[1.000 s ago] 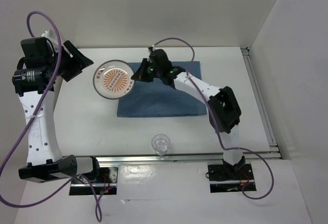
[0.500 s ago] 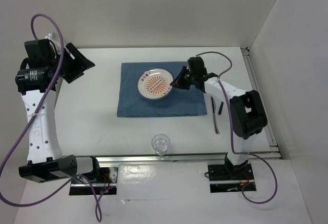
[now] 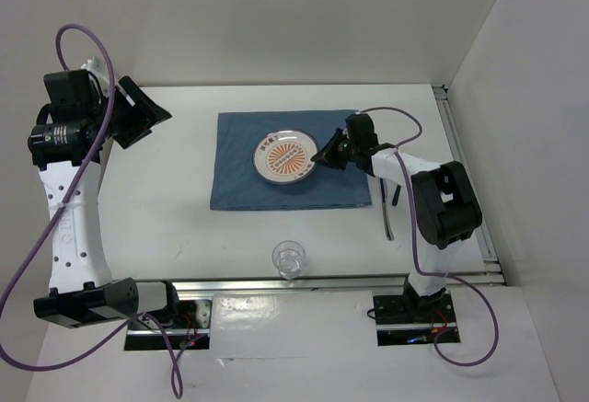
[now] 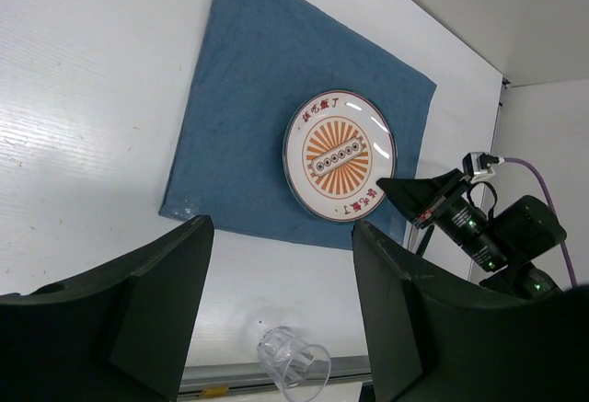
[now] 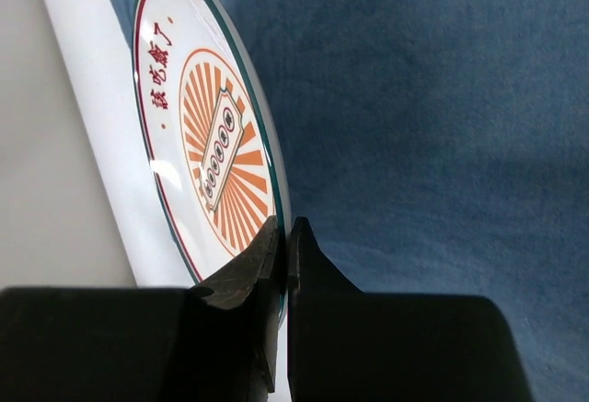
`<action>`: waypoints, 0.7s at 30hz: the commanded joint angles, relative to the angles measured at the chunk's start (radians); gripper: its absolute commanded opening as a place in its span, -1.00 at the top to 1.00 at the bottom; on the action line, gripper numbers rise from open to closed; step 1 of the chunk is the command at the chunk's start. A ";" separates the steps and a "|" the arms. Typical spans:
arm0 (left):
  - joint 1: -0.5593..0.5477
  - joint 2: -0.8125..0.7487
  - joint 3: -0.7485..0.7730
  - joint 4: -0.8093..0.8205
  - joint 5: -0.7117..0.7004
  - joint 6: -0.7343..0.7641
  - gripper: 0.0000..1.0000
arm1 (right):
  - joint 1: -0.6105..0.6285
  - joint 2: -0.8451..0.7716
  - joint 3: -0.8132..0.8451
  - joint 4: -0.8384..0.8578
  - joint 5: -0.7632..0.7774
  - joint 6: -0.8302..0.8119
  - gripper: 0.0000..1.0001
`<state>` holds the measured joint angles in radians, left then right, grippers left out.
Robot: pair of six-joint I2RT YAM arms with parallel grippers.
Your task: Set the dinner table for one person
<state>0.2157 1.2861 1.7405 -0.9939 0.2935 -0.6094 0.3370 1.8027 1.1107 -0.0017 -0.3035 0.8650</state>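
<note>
White and matte, the dinner table (image 3: 156,209) runs out ahead of my two bases, with the blue placemat (image 3: 248,190) lying at its middle. A second ago I held the plate (image 3: 287,157) out past the mat's far left corner, partly over bare table. Half a second ago it was over the mat's far half. Now it sits at the mat's centre, with blue cloth showing all round it.

My right gripper (image 3: 324,156) is clamped tight on the plate's right rim; in the wrist view my fingers (image 5: 267,269) pinch the thin edge with no gap between them. From these views I cannot tell whether the plate lies flat on the cloth or is a touch lifted on my side.

My left gripper (image 3: 145,119) hangs over the table's far left corner, jaws spread wide and holding nothing, and it has not shifted.

I judge the plate is where a place setting wants it, so letting go and backing off cleanly comes next. The glass (image 3: 289,259) waits at the near edge, off the mat. A slim dark utensil (image 3: 390,213), of a kind I cannot make out, lies just right of the mat. Both likely need placing.
</note>
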 commanded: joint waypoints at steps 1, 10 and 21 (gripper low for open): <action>0.005 -0.002 0.004 0.034 0.016 -0.009 -0.50 | -0.023 -0.028 0.005 0.144 -0.037 0.035 1.00; 0.005 -0.002 0.004 0.034 0.016 -0.009 -0.50 | -0.050 0.036 0.038 0.144 -0.037 0.035 1.00; 0.005 -0.002 -0.006 0.034 0.007 0.000 -0.50 | -0.050 0.076 0.038 0.163 -0.046 0.054 1.00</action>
<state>0.2157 1.2861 1.7405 -0.9932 0.2935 -0.6086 0.2901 1.8767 1.1118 0.0608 -0.3153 0.8978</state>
